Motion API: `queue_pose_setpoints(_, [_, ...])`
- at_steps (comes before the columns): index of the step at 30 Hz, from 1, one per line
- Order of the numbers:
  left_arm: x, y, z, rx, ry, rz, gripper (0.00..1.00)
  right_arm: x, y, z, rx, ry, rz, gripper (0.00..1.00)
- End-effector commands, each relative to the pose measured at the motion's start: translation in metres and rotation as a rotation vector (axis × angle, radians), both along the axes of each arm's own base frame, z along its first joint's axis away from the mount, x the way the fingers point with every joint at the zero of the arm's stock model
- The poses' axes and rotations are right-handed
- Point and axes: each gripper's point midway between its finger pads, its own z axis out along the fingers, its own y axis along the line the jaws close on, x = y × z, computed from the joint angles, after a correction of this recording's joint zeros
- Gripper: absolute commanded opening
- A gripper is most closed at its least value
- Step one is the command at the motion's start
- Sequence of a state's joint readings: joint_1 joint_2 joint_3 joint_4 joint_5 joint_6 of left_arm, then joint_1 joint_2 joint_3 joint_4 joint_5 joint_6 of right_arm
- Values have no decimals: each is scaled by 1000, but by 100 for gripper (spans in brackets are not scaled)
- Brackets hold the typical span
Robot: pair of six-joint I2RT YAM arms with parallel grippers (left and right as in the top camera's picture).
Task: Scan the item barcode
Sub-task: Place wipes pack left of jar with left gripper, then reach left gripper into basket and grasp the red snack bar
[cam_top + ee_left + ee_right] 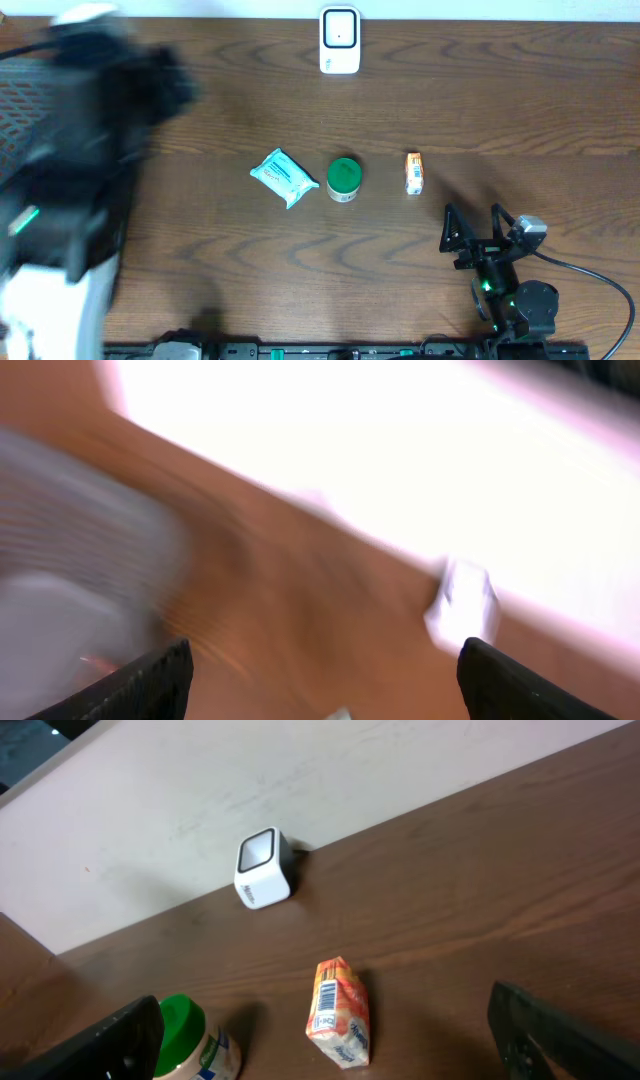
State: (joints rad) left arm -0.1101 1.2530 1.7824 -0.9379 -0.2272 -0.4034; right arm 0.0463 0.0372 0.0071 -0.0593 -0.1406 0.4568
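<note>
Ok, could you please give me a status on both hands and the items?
Left hand open, empty, view blurred. Right hand open, empty, short of orange packet. Jar and wipes beside it. Scanner unobstructed.

I see a dk brown table (200, 250) w/ wavy wood grain. The scanner (339, 40) is white w/ a dark window on its face. The wipes pkt (284, 177) is teal & white. The jar (343, 179) has a green lid and a whitish body w/ blue print. The small pack (414, 173) is orange, and its barcode (326, 998) is blk stripes on white. The wall (150, 810) looks off-white. The right gripper (471, 215) is blk. The left arm (70, 150) blurs blk & white.
</note>
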Motion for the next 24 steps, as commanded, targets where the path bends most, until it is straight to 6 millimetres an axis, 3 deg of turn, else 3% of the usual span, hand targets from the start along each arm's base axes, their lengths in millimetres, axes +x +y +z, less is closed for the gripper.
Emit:
queue_pose_setpoints(1, [-22,83,-10,-10,42,293,85,0,1,-1,6,3,3,99])
queue_pose_setpoints(3, [-51,134,-32,-150,85,551,85,0,1,-1,6,3,3,99])
queue_pose_setpoints(5, [-72,164,-60,-305,143,717,85,0,1,-1,6,3,2,99])
queue_pose_setpoints(11, [-85,222,-119,-481,298,878,85,0,1,-1,6,3,2,99])
queue_pose_setpoints(13, [-73,231,-136,-490,358,788,85,0,1,-1,6,3,3,99])
queue_pose_setpoints(16, [-40,228,-153,-470,405,539,85,0,1,-1,6,3,3,99])
queue_pose_setpoints(17, [-34,230,-168,-455,459,490,85,0,1,-1,6,3,3,99])
queue_pose_setpoints(24, [-37,225,-242,-483,752,348,86,0,1,-1,6,3,3,99])
